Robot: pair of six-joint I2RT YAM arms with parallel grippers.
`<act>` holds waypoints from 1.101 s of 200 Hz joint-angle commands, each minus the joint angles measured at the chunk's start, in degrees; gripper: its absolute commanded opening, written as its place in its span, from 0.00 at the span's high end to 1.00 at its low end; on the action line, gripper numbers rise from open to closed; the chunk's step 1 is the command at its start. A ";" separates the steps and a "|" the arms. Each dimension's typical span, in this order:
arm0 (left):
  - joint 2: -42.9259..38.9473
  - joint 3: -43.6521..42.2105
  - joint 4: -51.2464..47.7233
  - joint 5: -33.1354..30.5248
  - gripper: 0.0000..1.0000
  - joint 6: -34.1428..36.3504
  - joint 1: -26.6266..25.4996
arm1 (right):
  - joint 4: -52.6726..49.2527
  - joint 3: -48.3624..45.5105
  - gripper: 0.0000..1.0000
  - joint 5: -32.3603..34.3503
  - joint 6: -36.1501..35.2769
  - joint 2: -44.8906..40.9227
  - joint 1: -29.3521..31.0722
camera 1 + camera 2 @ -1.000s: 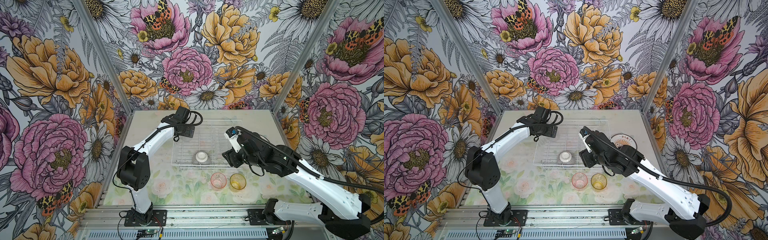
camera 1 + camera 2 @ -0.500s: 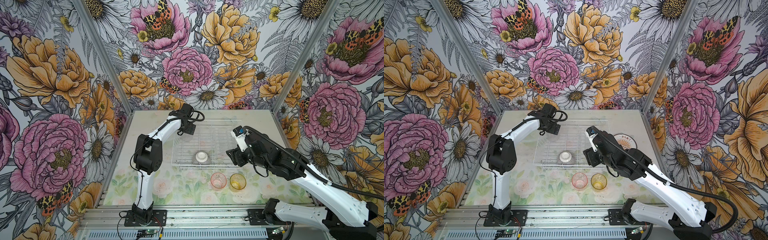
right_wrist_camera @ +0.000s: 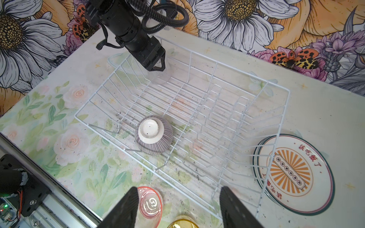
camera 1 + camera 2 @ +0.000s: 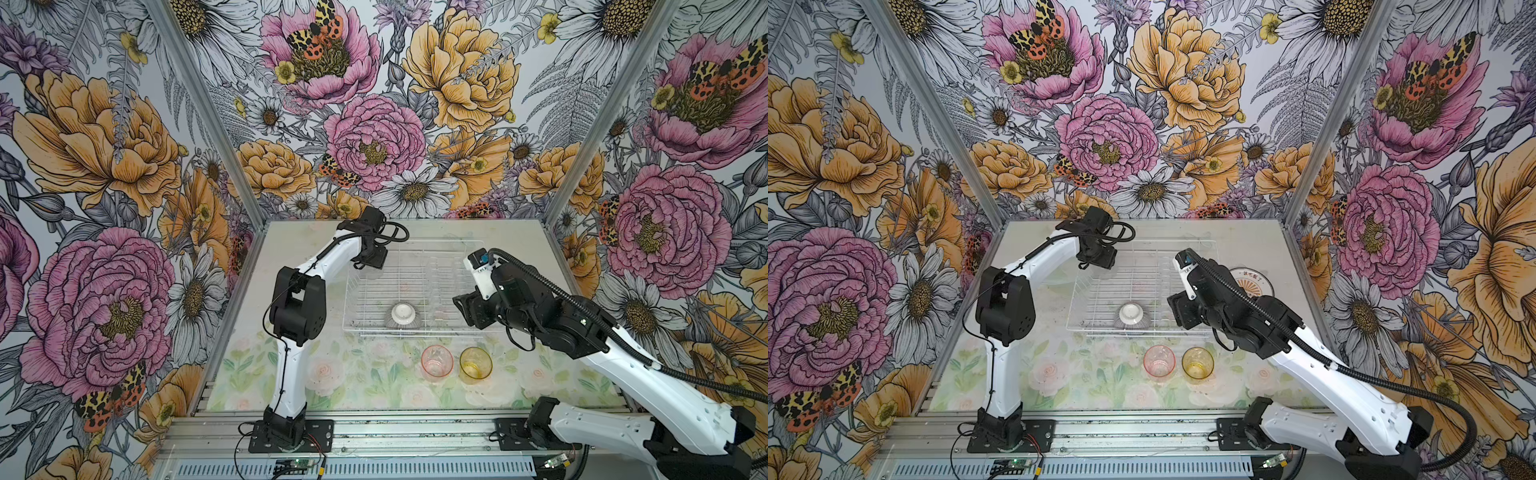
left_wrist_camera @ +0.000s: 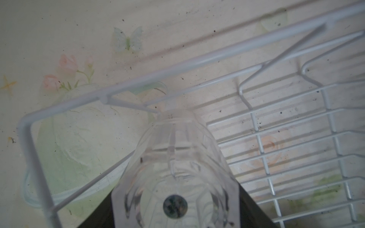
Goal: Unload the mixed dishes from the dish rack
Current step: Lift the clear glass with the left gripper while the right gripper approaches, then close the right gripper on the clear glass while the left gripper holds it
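Left claw [image 3: 157,66] newly down at clear tumbler [image 3: 161,78]; plate [image 3: 292,173] lettering 該吃飯了

A robot lab cell dressed up like a home, not a real kitchen: flower-printed wall panels [image 4: 374,124] joined by bare aluminium posts [image 4: 208,116] box in a small rose-patterned counter [image 4: 332,374]; the left arm [image 4: 291,374] and right arm [image 4: 648,386] are bolted to an aluminium rail [image 4: 415,432], beside an exposed circuit board [image 4: 297,464] with loose wires
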 commanded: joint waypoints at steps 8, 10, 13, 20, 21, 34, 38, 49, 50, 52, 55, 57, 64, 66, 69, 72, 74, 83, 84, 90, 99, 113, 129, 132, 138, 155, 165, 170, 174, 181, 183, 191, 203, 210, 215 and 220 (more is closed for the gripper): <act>-1.82 -0.98 -1.51 3.89 0.53 0.21 1.45 | 4.36 -2.04 0.33 -4.34 0.06 1.15 -0.56; -2.18 -1.10 -1.51 4.12 0.53 0.29 1.46 | 4.80 -2.27 0.33 -4.93 0.15 1.17 -0.60; -2.52 -1.30 -1.51 4.43 0.53 0.43 1.42 | 5.57 -2.63 0.33 -6.00 0.19 1.16 -0.61; -3.46 -1.70 -1.42 5.70 0.53 0.43 1.62 | 7.56 -3.62 0.33 -8.61 0.59 1.21 -2.53; -3.54 -1.70 -1.42 5.90 0.53 0.43 1.60 | 7.88 -3.78 0.33 -8.99 0.62 1.21 -2.60; -5.53 -2.22 -1.46 7.75 0.53 0.50 1.84 | 12.22 -5.89 0.33 -14.62 1.49 1.12 -4.19; -6.16 -2.39 -1.42 8.45 0.53 0.52 1.93 | 13.56 -6.48 0.33 -16.50 1.94 1.12 -4.81; -7.94 -2.78 -1.33 11.23 0.54 0.47 2.43 | 16.91 -8.20 0.33 -21.68 2.94 1.16 -6.70; -8.20 -2.81 -1.37 11.48 0.54 0.45 2.49 | 17.30 -8.31 0.33 -22.12 3.11 1.18 -6.88; -8.50 -2.90 -1.36 12.19 0.54 0.43 2.62 | 17.97 -8.65 0.33 -23.00 3.35 1.20 -7.24; -9.01 -3.00 -1.29 13.14 0.54 0.39 2.87 | 18.82 -9.08 0.33 -24.31 3.68 1.18 -7.73; -9.30 -3.12 -1.25 13.85 0.54 0.35 2.96 | 19.54 -9.30 0.33 -25.17 3.96 1.16 -8.11; -10.61 -3.48 -0.92 16.46 0.54 0.19 3.45 | 21.82 -10.44 0.33 -28.19 4.93 1.13 -9.29; -11.02 -3.73 -0.83 17.17 0.54 0.13 3.61 | 22.59 -10.79 0.33 -29.07 5.13 1.12 -9.68; -11.61 -4.03 -0.55 18.10 0.54 -0.09 3.79 | 23.58 -11.07 0.33 -30.40 5.49 1.12 -10.13; -12.25 -4.24 -0.30 19.00 0.54 -0.16 3.99 | 24.46 -11.73 0.33 -31.66 5.97 1.16 -10.66; -12.72 -4.42 -0.11 19.58 0.54 -0.18 4.16 | 24.97 -12.03 0.34 -32.42 6.29 1.13 -10.93; -14.56 -5.15 0.53 21.92 0.54 -0.49 4.71 | 28.11 -13.33 0.33 -35.51 7.51 1.07 -12.27; -14.72 -5.23 0.61 22.23 0.54 -0.51 4.81 | 28.27 -13.51 0.34 -35.85 7.73 1.10 -12.34; -15.92 -5.70 0.93 23.94 0.54 -0.82 5.20 | 30.16 -14.32 0.34 -37.78 8.45 1.14 -13.16; -17.78 -6.44 1.71 26.55 0.54 -1.33 5.75 | 32.99 -15.52 0.34 -40.67 9.67 1.16 -14.28; -21.62 -8.01 3.88 32.99 0.54 -2.47 6.60 | 38.07 -17.65 0.35 -44.71 11.99 1.20 -15.70; -25.04 -10.66 8.04 41.66 0.54 -4.86 7.19 | 45.54 -20.42 0.35 -49.22 14.99 1.36 -17.06; -25.69 -11.19 8.79 43.04 0.53 -5.38 7.21 | 47.32 -20.96 0.35 -50.06 15.63 1.38 -17.30; -27.05 -12.29 10.70 45.40 0.53 -6.41 7.20 | 51.61 -22.63 0.35 -51.69 17.28 1.47 -17.78; -30.70 -15.55 15.41 49.98 0.53 -9.55 6.78 | 64.64 -26.84 0.35 -55.55 23.86 2.35 -19.24; -32.54 -17.56 18.15 52.07 0.53 -11.32 6.27 | 70.35 -28.09 0.36 -56.14 26.21 3.20 -19.51; -33.55 -18.66 19.71 53.19 0.53 -12.32 6.04 | 72.16 -28.38 0.36 -56.18 26.87 3.67 -19.52; -34.31 -19.61 21.17 54.07 0.53 -13.27 5.88 | 73.41 -28.57 0.36 -56.32 27.32 4.07 -19.53; -35.69 -21.58 24.29 55.49 0.53 -15.33 5.46 | 76.60 -28.89 0.36 -56.60 28.26 4.71 -19.53; -36.12 -22.12 25.09 55.89 0.53 -15.95 5.37 | 77.31 -28.93 0.36 -56.65 28.47 4.85 -19.52; -37.77 -24.83 29.47 57.41 0.53 -18.75 5.06 | 79.51 -29.02 0.36 -56.43 29.20 5.55 -19.53; -39.78 -28.34 35.63 59.53 0.53 -22.97 4.72 | 81.51 -28.92 0.37 -55.76 29.48 6.38 -19.58; -40.83 -30.11 38.60 60.02 0.52 -24.97 4.43 | 82.69 -28.81 0.37 -55.46 29.57 6.81 -19.65; -41.48 -31.20 40.30 60.32 0.52 -26.03 4.30 | 83.69 -28.76 0.37 -55.39 29.81 7.11 -19.63; -42.02 -32.06 41.69 60.64 0.52 -27.01 4.13 | 84.95 -28.68 0.38 -55.43 30.18 7.32 -19.62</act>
